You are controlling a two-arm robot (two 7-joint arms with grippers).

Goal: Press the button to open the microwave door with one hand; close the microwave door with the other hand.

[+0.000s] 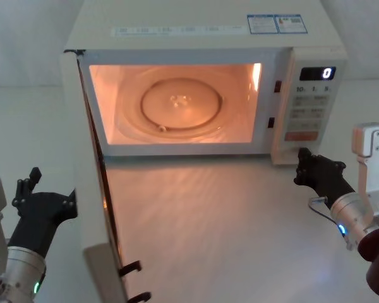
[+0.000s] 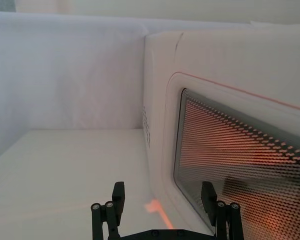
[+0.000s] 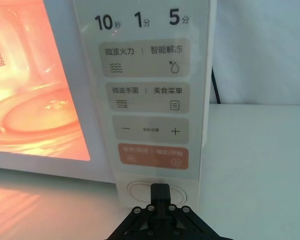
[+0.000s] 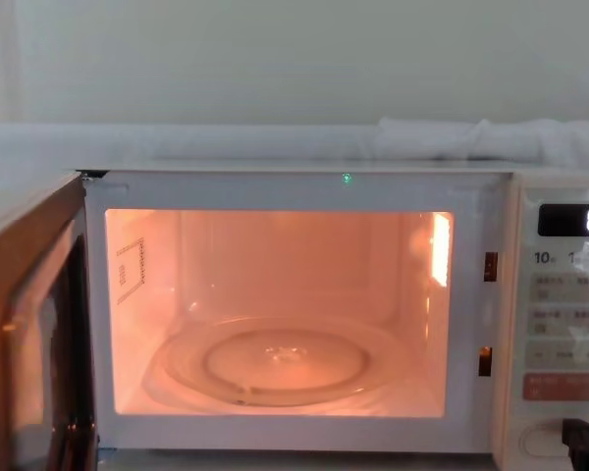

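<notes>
The microwave door (image 1: 88, 208) stands wide open, swung out to the left, and the cavity is lit orange. Its outer face with the dark window (image 2: 240, 150) fills the right half of the left wrist view. My left gripper (image 1: 50, 189) hovers open just outside that face, its fingers (image 2: 117, 192) apart with nothing between them. The cream pill-shaped button (image 3: 139, 191) sits at the bottom of the control panel, under the orange-red key (image 3: 152, 156). My right gripper (image 3: 160, 192) is shut, its tip right at the button; I cannot tell if it touches. It also shows low in the chest view (image 4: 584, 437).
A glass turntable (image 1: 180, 104) lies inside the cavity. The display (image 1: 326, 73) reads 0. Two latch hooks (image 1: 131, 268) stick out of the door's free edge near me. The white table (image 1: 227, 227) stretches between the door and my right arm.
</notes>
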